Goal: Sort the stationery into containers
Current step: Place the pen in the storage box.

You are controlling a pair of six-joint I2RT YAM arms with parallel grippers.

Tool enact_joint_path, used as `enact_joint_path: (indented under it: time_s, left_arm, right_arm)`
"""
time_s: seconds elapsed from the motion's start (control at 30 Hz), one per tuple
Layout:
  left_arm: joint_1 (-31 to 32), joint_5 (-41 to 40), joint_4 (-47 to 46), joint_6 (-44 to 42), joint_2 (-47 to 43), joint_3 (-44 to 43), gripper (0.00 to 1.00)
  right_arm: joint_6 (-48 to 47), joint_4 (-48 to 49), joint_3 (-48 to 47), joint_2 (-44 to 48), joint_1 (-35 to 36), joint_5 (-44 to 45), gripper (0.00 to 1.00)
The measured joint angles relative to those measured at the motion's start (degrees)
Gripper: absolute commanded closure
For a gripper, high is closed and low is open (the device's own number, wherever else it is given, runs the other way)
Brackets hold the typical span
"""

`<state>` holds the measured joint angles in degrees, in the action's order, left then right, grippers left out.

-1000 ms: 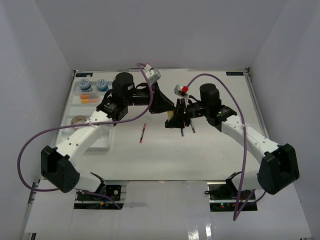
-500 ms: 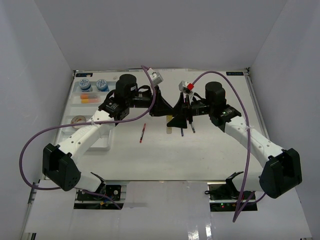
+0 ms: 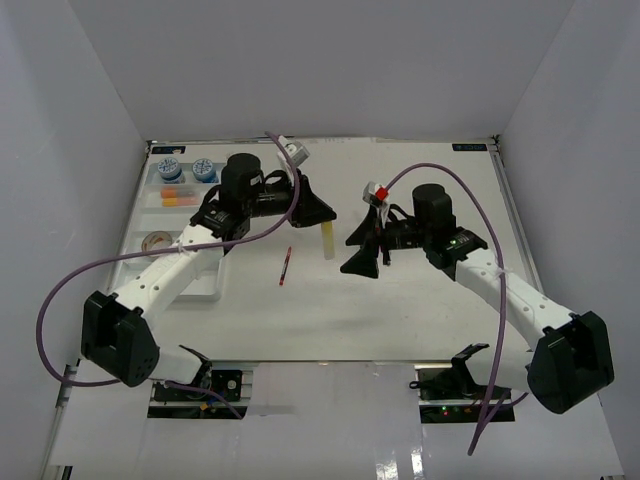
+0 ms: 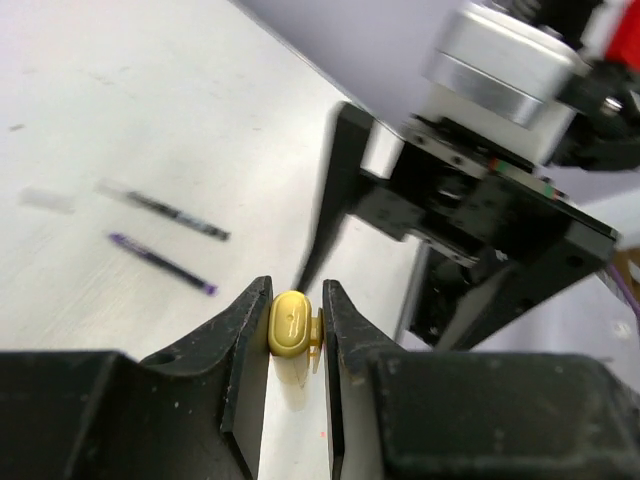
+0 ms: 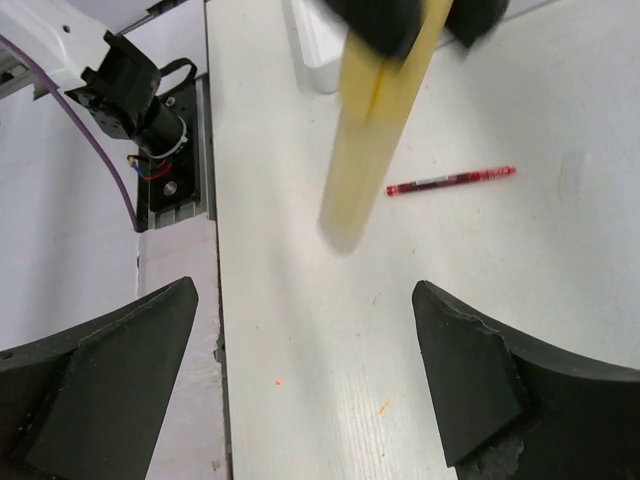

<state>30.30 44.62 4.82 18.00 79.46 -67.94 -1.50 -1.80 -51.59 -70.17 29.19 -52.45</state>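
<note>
My left gripper is shut on one end of a yellow marker, which hangs above the table; in the left wrist view the marker's cap sits pinched between the fingers. Just right of it my right gripper stands open and holds nothing; its wrist view shows the marker ahead of the wide jaws, apart from them. A red pen lies on the table, also seen as the red pen. Two thin dark pens lie side by side. The white tray is at the left.
The tray holds two blue-white tubs, orange markers and a tan tape roll. Purple cables loop over both arms. White walls close in the table on three sides.
My right gripper has opened, let go of the yellow marker and drawn back to the right. The left gripper keeps the marker and has shifted slightly left.
</note>
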Motion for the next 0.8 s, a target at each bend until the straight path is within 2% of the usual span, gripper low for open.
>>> enact_joint_path:
  time_s: [0.2, 0.37, 0.5, 0.63, 0.8]
  left_arm:
    - [-9.90, -8.11, -3.08, 4.37, -4.15, 7.39, 1.00]
    - [-24.17, -14.67, -6.05, 9.97, -8.13, 14.67, 1.00]
    - [-34.21, -20.94, -7.37, 12.63, -8.37, 15.63, 1.00]
    - [-40.74, -23.21, -12.81, 16.15, -5.75, 15.67, 1.00]
    - [-48.06, -22.23, -21.31, 22.56, 3.48, 15.72, 1.00]
  right_arm:
    - [-0.63, -3.19, 2.75, 4.33, -0.31, 4.17, 0.02]
    - [-0.70, -3.89, 3.52, 8.66, -0.31, 7.43, 0.09]
    - [-0.52, -4.15, 5.27, 11.41, -0.31, 8.90, 0.10]
    - [-0.37, -4.11, 6.43, 12.66, -0.31, 10.10, 0.10]
    - [0.04, -3.69, 8.41, 13.49, -0.31, 10.32, 0.10]
